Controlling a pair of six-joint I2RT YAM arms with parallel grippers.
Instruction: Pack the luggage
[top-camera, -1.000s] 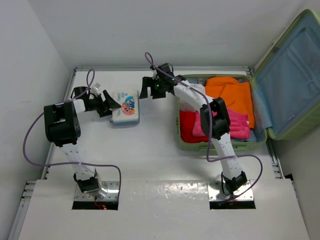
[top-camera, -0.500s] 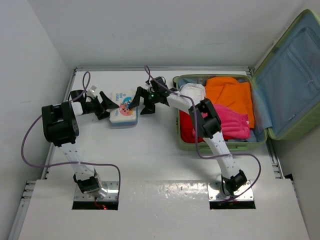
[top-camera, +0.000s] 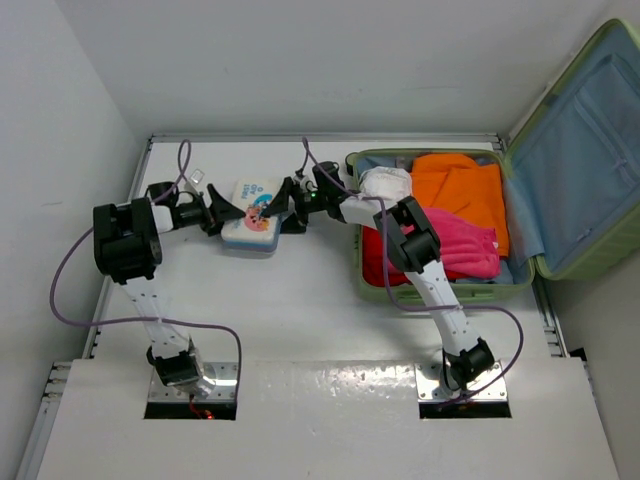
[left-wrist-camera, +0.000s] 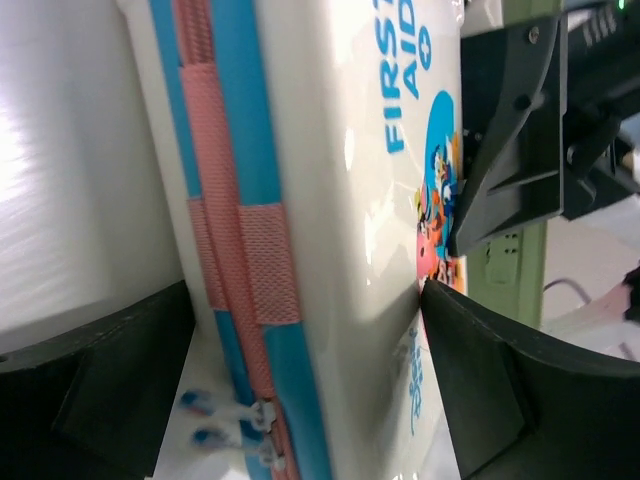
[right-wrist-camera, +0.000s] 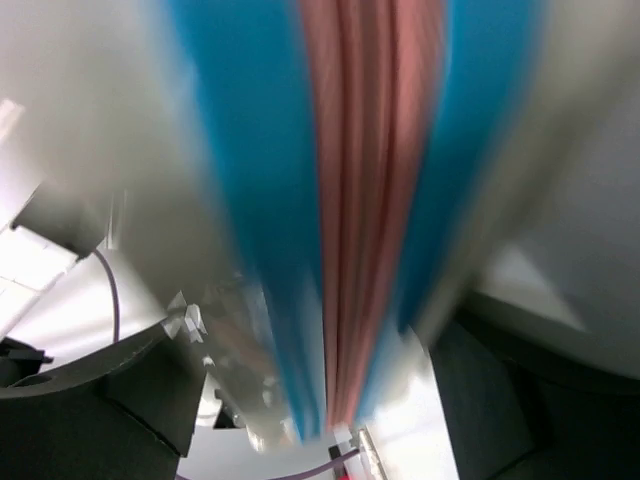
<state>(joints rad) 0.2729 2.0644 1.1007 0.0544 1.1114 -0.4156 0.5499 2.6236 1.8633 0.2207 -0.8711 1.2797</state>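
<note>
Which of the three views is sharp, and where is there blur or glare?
Top view: sharp, evenly lit, only soft shadows. Left wrist: the box is in focus, with bright white glare along the left edge. Right wrist: heavy blur; the box's blue and pink stripes smear into streaks.

The luggage (top-camera: 585, 150) cropped at right; first-aid box (right-wrist-camera: 340, 200) blurred.

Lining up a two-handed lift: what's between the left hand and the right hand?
The white-and-blue first-aid box fills the stretch between the left hand and the right hand, one at each end. The top view shows it.
</note>
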